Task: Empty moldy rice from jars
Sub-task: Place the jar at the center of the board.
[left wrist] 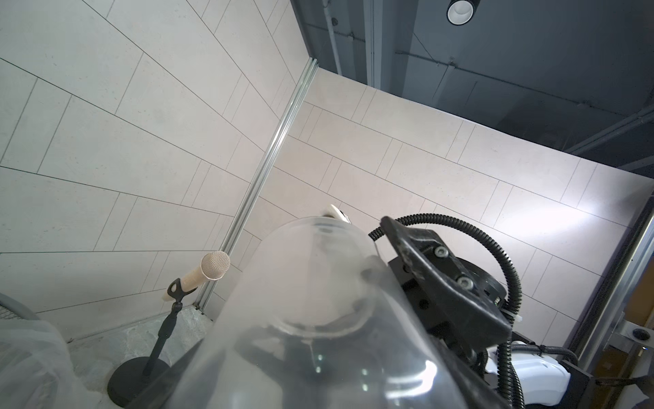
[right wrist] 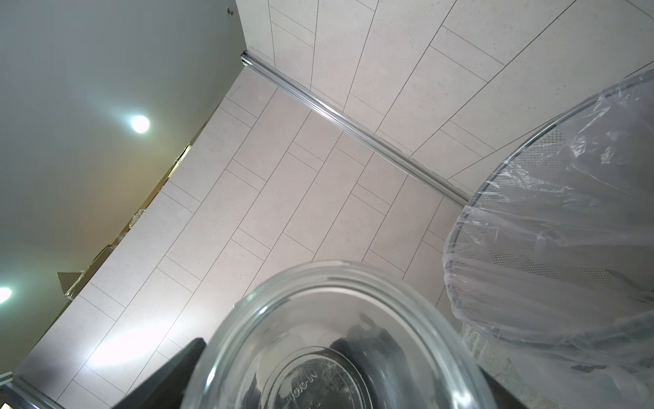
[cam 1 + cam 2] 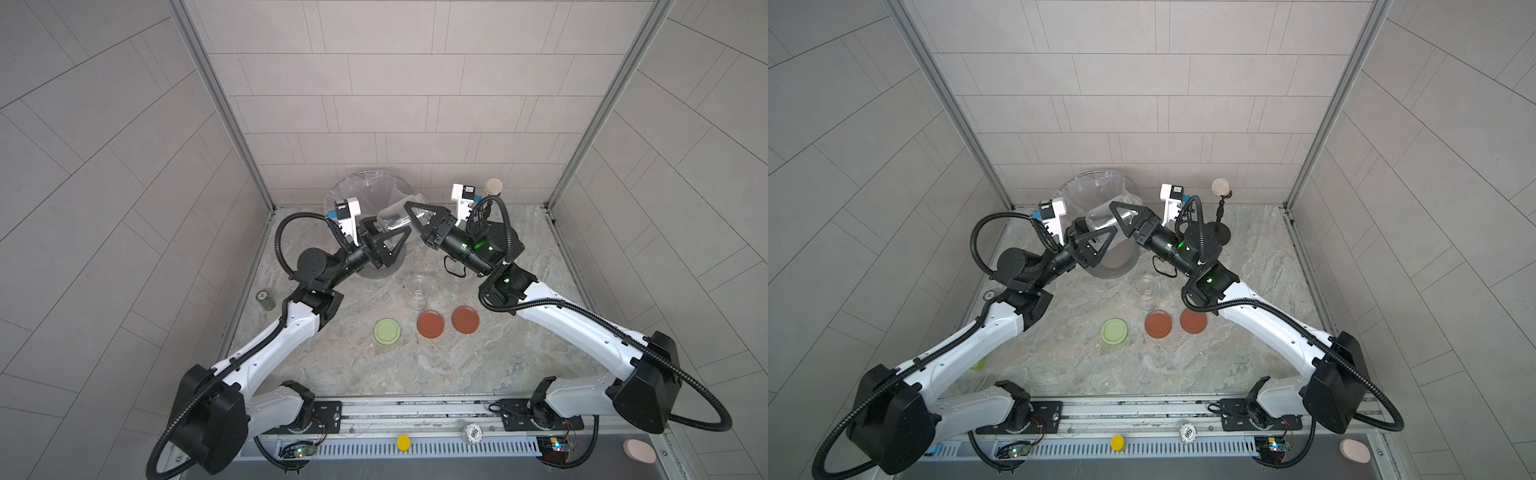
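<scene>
1. In the air over the near edge of the plastic-lined bin [image 3: 365, 170]: one clear jar [image 3: 392, 219], tilted, lid off, glass clear through to its base.
2. Clamped on the jar's base end: the left gripper [image 3: 388, 229].
3. At the jar's mouth end: the right gripper [image 3: 411, 214], jaws wide apart, one on each side.
4. Upright on the table [image 3: 353, 365], just behind the lids: a second jar [image 3: 419, 291], open.
5. Flat on the table, in a row, each apart from the next: a green lid [image 3: 387, 331] and two red lids [image 3: 430, 324] [image 3: 465, 319].
</scene>
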`<state>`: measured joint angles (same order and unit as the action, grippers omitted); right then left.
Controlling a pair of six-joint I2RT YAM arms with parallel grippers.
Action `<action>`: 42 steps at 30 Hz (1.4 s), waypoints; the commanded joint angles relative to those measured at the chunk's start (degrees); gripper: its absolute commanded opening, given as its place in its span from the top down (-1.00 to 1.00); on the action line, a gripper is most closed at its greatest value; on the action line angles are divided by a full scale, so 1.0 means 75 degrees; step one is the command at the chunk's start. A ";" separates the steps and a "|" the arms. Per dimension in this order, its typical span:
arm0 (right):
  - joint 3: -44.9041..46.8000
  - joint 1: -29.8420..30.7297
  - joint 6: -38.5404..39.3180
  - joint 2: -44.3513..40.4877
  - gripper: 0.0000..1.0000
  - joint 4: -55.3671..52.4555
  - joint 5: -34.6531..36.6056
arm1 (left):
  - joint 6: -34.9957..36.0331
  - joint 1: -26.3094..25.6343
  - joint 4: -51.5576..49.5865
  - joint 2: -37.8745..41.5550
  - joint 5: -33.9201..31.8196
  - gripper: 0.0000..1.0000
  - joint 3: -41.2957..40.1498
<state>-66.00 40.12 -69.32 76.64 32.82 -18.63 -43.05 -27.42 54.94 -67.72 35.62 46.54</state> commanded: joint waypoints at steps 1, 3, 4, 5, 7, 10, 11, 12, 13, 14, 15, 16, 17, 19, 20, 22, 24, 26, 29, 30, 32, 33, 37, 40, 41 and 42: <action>-0.0209 0.0020 -0.0102 0.0014 -1.00 0.0256 0.0012 | -0.0120 -0.0032 0.0846 0.0099 0.0041 1.00 -0.0016; -0.0224 0.0018 -0.0102 0.0045 -1.00 0.0230 -0.0023 | -0.0115 -0.0033 0.0855 0.0083 0.0047 1.00 -0.0024; -0.0212 0.0024 -0.0110 0.0045 -1.00 0.0230 -0.0013 | -0.0119 -0.0038 0.0855 0.0087 0.0044 1.00 -0.0021; -0.0201 0.0020 -0.0108 0.0047 -1.00 0.0228 -0.0004 | -0.0130 -0.0029 0.0866 0.0069 0.0065 1.00 -0.0027; -0.0211 0.0018 -0.0100 0.0076 -1.00 0.0173 0.0018 | -0.0121 -0.0047 0.0858 0.0054 0.0124 1.00 -0.0008; -0.0302 0.0033 -0.0092 0.0176 -0.97 0.0040 -0.0041 | -0.0128 -0.0062 0.0787 -0.0021 0.0171 0.98 0.0046; -0.0329 0.0036 -0.0064 0.0192 -0.94 -0.0042 -0.0024 | -0.0120 -0.0068 0.0657 -0.0052 0.0200 0.98 0.0086; -0.0323 0.0055 0.0003 0.0193 -0.92 -0.0076 0.0020 | -0.0062 -0.0067 0.0482 -0.0080 0.0224 0.98 0.0155; -0.0318 0.0070 0.0076 0.0189 -0.88 -0.0130 0.0052 | -0.0027 -0.0071 0.0357 -0.0115 0.0233 0.97 0.0208; -0.0338 0.0090 0.0140 0.0181 -0.83 -0.0222 0.0081 | -0.0017 -0.0071 0.0291 -0.0133 0.0251 0.97 0.0226; -0.0383 0.0114 0.0230 0.0186 -0.74 -0.0401 0.0113 | -0.0005 -0.0071 0.0289 -0.0165 0.0265 0.95 0.0222; -0.0420 0.0123 0.0310 0.0180 -0.64 -0.0533 0.0146 | -0.0012 -0.0071 0.0301 -0.0182 0.0267 0.93 0.0219; -0.0423 0.0145 0.0366 0.0158 -0.53 -0.0616 0.0200 | -0.0011 -0.0071 0.0297 -0.0198 0.0246 0.87 0.0222; -0.0412 0.0158 0.0503 0.0090 -0.23 -0.0819 0.0380 | -0.0008 -0.0071 0.0249 -0.0220 0.0228 0.73 0.0205; -0.0422 0.0178 0.0592 0.0065 -0.14 -0.0936 0.0465 | -0.0004 -0.0072 0.0222 -0.0226 0.0227 0.64 0.0212; -0.0529 0.0170 0.0871 0.0001 0.04 -0.1374 0.0611 | 0.0070 -0.0071 0.0073 -0.0196 0.0216 0.41 0.0204; -0.0734 0.0176 0.1231 -0.0084 0.14 -0.2037 0.0799 | 0.0159 -0.0076 -0.0103 -0.0140 0.0199 0.29 0.0171; -0.0942 0.0187 0.1619 -0.0139 0.19 -0.2618 0.0986 | 0.0162 -0.0078 -0.0381 -0.0075 0.0161 0.20 0.0169; -0.1352 0.0192 0.2188 -0.0174 0.24 -0.3508 0.1240 | 0.0553 -0.0071 -0.0882 0.0047 0.0143 -0.29 0.0191; -0.1493 0.0182 0.2352 -0.0154 0.27 -0.3767 0.1317 | 0.0669 -0.0071 -0.1110 0.0100 0.0110 -0.51 0.0193; -0.1765 0.0182 0.2646 -0.0130 0.29 -0.4213 0.1437 | 0.0889 -0.0071 -0.1615 0.0214 -0.0008 -0.96 0.0212; -0.1920 0.0189 0.2815 -0.0079 0.29 -0.4448 0.1503 | 0.1046 -0.0071 -0.1933 0.0295 -0.0089 -1.00 0.0227; -0.2386 0.0231 0.3425 0.0098 0.32 -0.5292 0.1885 | 0.1722 -0.0071 -0.3536 0.0765 -0.0811 -1.00 0.0256; -0.2561 0.0276 0.3877 0.0222 0.33 -0.5713 0.2218 | 0.2207 -0.0071 -0.5052 0.1282 -0.1794 -1.00 0.0273; -0.2572 0.0282 0.4005 0.0269 0.32 -0.5755 0.2256 | 0.2326 -0.0071 -0.5485 0.1435 -0.2126 -1.00 0.0252; -0.2579 0.0279 0.4174 0.0326 0.32 -0.5768 0.2273 | 0.2422 -0.0071 -0.5974 0.1646 -0.2524 -1.00 0.0225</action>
<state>-82.98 42.22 -43.64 79.35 -8.99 -5.61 -30.20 -28.40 23.64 -58.87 26.92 46.87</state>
